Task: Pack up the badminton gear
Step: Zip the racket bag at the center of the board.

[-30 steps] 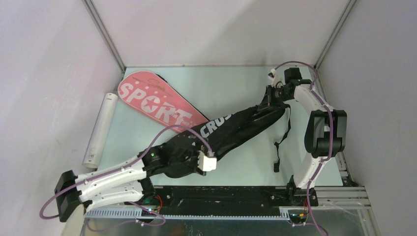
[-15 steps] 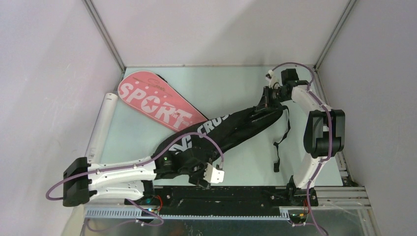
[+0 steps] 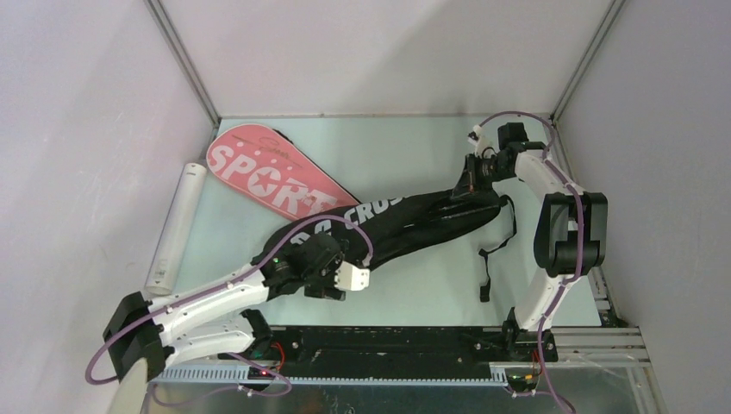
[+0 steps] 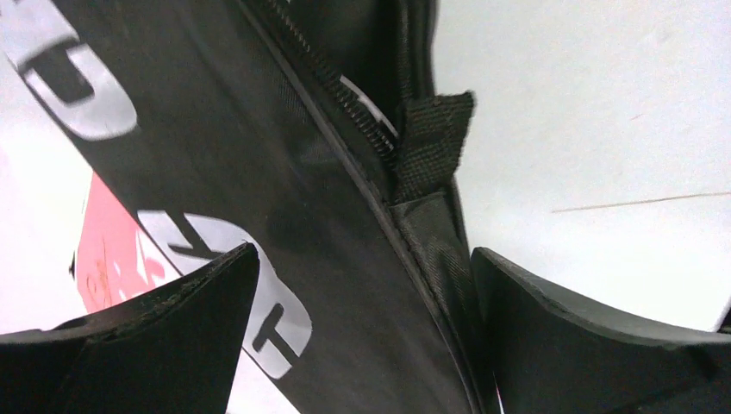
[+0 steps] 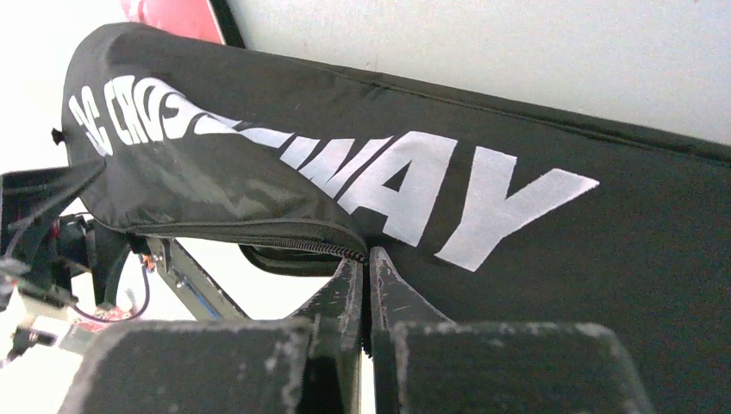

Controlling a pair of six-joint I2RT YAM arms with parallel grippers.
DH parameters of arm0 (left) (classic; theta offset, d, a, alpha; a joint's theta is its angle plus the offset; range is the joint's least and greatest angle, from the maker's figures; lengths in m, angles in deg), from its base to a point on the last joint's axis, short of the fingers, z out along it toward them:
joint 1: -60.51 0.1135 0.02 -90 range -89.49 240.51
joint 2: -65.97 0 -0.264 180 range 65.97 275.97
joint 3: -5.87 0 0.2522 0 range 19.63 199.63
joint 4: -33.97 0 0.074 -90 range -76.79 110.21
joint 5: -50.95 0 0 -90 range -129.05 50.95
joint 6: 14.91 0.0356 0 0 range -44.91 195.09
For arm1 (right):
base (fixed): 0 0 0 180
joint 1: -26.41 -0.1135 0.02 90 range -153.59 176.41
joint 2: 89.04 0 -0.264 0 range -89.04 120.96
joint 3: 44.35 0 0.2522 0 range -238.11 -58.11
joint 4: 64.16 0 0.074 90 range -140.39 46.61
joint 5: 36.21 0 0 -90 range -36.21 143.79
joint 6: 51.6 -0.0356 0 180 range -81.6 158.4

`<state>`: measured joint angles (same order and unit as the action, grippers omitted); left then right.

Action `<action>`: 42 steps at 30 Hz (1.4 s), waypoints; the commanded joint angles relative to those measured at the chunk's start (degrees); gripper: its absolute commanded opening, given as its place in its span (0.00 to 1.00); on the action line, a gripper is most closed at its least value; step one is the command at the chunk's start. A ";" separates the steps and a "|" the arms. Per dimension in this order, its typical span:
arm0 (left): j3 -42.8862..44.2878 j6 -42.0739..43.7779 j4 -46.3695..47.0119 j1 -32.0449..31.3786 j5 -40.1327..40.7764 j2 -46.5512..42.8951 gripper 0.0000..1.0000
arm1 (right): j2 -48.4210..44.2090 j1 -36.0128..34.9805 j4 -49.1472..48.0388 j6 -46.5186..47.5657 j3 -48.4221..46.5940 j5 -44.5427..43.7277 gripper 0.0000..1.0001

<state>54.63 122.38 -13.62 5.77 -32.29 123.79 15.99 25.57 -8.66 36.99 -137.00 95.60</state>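
Though not lying fully flat, got the black CROSSWAY bag [image 3: 405, 226] stretched across the middle of the desk [image 3: 388, 147]. Runs its long axis from roughly 8 o'clock to 2 o'clock, fat head end near, narrow end far. Got the right claw [image 5: 364, 259] pinched tight together on the zip line at that far end. Got the left claw [image 4: 362, 259] spread wide, straddling the zippered edge and a little strap tab [image 4: 431, 142], not squeezing anything. Can spot a sliver of white through the zip gap, can't tell what. Then the pink SPORT bag [image 3: 271, 177] at 10 o'clock, contents hidden, and the white tube [image 3: 175, 228] along the 9 o'clock edge. Versus a second ago: left arm back over the bag, more lettering showing.
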 commanded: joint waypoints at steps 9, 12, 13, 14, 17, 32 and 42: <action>-5.20 10.30 15.19 13.58 2.40 2.52 0.58 | -0.03 2.91 4.21 6.28 -3.53 5.18 0.00; -5.22 10.65 17.39 15.10 2.47 3.78 0.20 | 0.18 3.03 5.03 7.20 -4.19 3.39 0.00; -4.82 10.51 17.21 15.15 2.34 4.01 0.12 | 0.02 3.04 5.16 7.47 -4.43 2.30 0.00; -4.53 10.12 16.99 15.18 2.15 3.94 0.03 | -0.08 3.04 5.09 7.78 -4.52 1.74 0.00; -2.48 8.07 15.19 15.17 1.41 2.44 0.00 | -1.95 2.88 3.57 8.10 -4.56 -0.77 0.07; 13.16 -8.41 -1.07 14.58 -24.27 -1.36 0.00 | -44.43 -21.20 -36.74 -2.07 27.68 -27.80 0.99; 13.28 -13.84 2.20 14.50 -29.03 0.46 0.00 | -52.17 -47.73 -60.78 -18.32 50.46 -50.41 0.94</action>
<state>66.39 115.82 -13.14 20.91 -47.91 122.98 -37.17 -16.22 -54.12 26.12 -90.16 57.63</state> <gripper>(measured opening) 0.082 0.948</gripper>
